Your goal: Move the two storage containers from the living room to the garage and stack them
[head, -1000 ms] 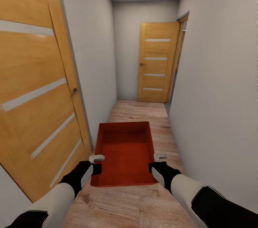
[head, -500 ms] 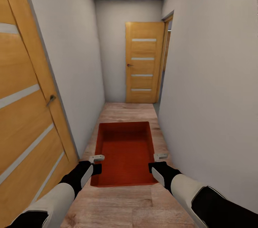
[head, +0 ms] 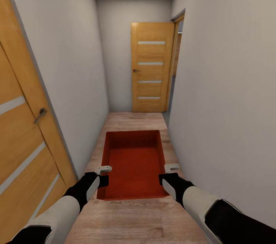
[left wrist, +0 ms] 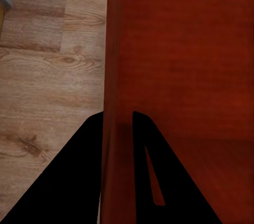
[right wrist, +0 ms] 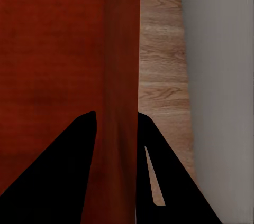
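Observation:
One orange-red storage container (head: 132,163) hangs level in front of me over a wood-plank hallway floor, open top up and empty. My left gripper (head: 103,175) is shut on its left wall, and my right gripper (head: 165,173) is shut on its right wall. In the left wrist view the black fingers (left wrist: 79,176) straddle the container wall (left wrist: 117,76). The right wrist view shows that gripper's black fingers (right wrist: 169,176) clamped over the container's other wall (right wrist: 121,76).
A narrow corridor with grey-white walls runs ahead. A wooden panel door (head: 23,129) stands close at my left. Another wooden door (head: 151,67) stands at the corridor's far end, beside an opening (head: 174,67) in the right wall. The right wall (head: 230,102) is near my right arm.
The camera has advanced down the corridor: the left door has slid further out of view and the far door looks nearer. The container and both grippers hold the same pose.

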`<state>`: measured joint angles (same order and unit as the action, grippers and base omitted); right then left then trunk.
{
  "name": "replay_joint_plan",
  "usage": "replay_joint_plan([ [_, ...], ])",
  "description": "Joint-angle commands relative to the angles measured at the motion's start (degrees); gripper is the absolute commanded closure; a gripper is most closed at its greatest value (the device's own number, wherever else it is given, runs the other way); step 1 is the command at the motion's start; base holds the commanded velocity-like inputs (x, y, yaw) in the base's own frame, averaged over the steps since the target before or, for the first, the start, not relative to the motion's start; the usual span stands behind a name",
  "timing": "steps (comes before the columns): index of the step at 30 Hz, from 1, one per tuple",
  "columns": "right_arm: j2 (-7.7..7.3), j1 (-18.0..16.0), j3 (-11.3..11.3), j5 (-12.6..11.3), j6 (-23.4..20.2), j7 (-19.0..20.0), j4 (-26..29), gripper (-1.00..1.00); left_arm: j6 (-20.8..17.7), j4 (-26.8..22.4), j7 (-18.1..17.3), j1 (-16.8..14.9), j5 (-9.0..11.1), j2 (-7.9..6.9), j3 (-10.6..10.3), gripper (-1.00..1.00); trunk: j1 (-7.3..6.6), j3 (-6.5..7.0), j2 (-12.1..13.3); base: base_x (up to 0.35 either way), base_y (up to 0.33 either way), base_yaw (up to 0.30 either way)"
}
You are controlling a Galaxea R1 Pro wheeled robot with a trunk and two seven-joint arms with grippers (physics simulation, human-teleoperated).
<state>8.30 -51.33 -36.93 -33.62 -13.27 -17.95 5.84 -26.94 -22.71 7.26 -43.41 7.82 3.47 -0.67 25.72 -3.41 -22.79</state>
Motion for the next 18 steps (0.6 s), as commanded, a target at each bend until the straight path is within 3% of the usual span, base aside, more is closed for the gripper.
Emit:
replay_joint_plan([
  [1, 0.23, -0.1, 0.3, 1.9, -0.4, -0.3, 0.6, 1.00, -0.5, 0.0, 0.7, 0.0, -1.0, 0.31, 0.4, 1.00, 0.07, -0.13, -0.1, 0.322, 0.000, 0.000],
  [18, 0.23, -0.1, 0.3, 1.9, -0.4, -0.3, 0.7, 1.00, -0.5, 0.0, 0.7, 0.0, -1.0, 0.31, 0.4, 1.00, 0.07, -0.13, -0.1, 0.322, 0.000, 0.000],
])
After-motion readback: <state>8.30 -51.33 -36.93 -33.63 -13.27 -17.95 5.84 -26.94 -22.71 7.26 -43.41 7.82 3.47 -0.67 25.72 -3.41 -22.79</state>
